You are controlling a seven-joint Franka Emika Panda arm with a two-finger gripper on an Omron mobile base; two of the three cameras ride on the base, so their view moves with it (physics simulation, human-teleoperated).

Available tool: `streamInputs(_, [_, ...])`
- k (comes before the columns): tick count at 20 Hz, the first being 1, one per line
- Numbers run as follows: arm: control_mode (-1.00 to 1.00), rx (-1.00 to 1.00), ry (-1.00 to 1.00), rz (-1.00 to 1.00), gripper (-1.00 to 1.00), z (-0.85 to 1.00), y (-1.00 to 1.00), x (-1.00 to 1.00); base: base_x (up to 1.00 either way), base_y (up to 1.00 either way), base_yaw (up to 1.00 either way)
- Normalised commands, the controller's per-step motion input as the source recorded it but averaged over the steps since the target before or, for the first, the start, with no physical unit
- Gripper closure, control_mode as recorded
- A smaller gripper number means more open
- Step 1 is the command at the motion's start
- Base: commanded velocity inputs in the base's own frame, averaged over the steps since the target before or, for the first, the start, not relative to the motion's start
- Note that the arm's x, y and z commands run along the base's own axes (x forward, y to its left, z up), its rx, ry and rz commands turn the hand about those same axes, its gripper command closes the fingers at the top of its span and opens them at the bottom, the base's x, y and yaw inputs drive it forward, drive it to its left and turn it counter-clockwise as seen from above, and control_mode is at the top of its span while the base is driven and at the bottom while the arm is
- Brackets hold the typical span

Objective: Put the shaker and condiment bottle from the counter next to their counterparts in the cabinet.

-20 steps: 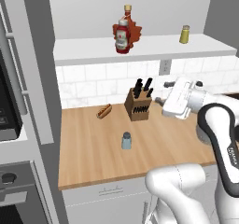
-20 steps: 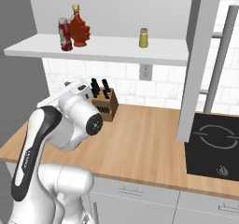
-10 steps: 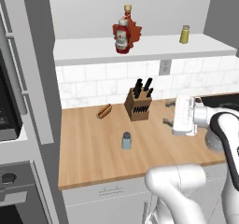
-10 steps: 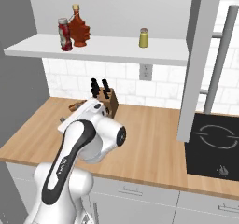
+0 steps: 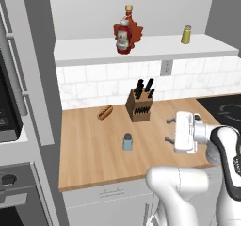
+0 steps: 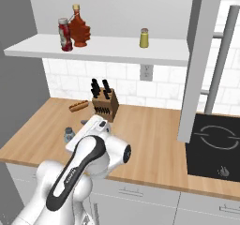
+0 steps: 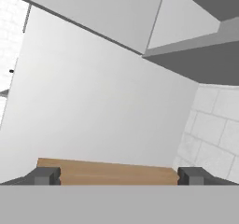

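A: Ketchup bottle (image 5: 123,37) stands on the shelf (image 5: 141,50), right in front of the maple bottle (image 5: 133,29); cannot tell whether they touch. That half looks finished.

B: And the shaker (image 5: 127,141)?

A: On the counter (image 5: 94,149), upright, in open wood, forward of the knife block (image 5: 140,106) and well apart from the hot dog (image 5: 104,112). Its counterpart, the olive shaker (image 5: 186,34), sits far along the shelf toward the right end, alone.

B: Hand?

A: Gripper (image 5: 170,129) hangs empty above the counter, to the right of the shaker, jaws spread wide and nothing between them. It points sideways toward the shaker's side. In the hand view both fingertips (image 7: 45,175) frame a strip of wood and a plain grey wall; no shaker between them.

B: So the risks from here?

A: First, alignment. The hand is level and off to one side, so it must turn or drop onto a small, light thing. A finger clipping the cap on the way in would likely tip it or skate it across the wood.

B: The knife block?

A: Near enough to matter. A wide swing of the wrist could catch the handles.

B: And on the shelf?

A: Two worries, as I judge it. Carrying the shaker up past the shelf's front edge could knock it loose. And setting it down by the two bottles instead of by the olive shaker would put it beside the wrong partner.
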Motion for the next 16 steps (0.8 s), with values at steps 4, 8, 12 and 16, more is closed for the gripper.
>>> streamInputs(4, [-1.0,0.0,-0.01,0.0,-1.0,-0.59,0.32,0.19,0.0,0.0,0.0])
streamInputs(8, [-1.0,0.0,0.07,0.0,-1.0,-0.31,0.5,0.36,0.0,0.0,0.0])
streamInputs(12, [-1.0,0.0,0.18,0.0,-1.0,-0.4,0.62,0.44,0.0,0.0,0.0])
streamInputs(16, [-1.0,-0.04,0.1,0.0,-1.0,-0.93,0.53,0.28,0.0,0.0,0.0])
